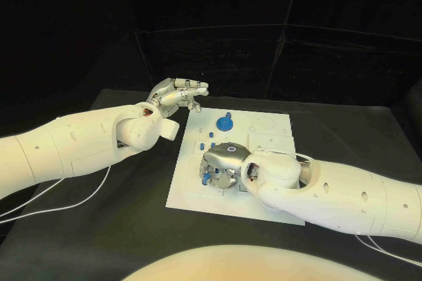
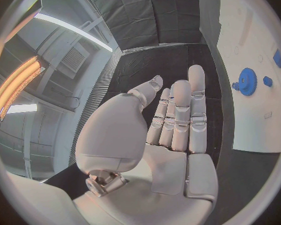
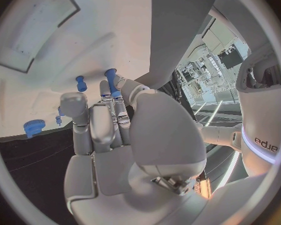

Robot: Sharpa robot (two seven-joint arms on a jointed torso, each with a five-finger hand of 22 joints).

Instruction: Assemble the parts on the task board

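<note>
Right hand [image 1: 230, 165] pinches a small blue peg [image 3: 112, 80] over the board [image 1: 264, 127]; left hand [image 1: 178, 93] open, empty. Peg likely light, stiff, slick: grip its shaft

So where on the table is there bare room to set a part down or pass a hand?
Bare black table lies left of the task board under the left arm, and beyond the board's far edge. On the board, the right side by the recessed square is free. It is crowded mid-board, where the right hand sits over blue parts, near the blue gear.
</note>
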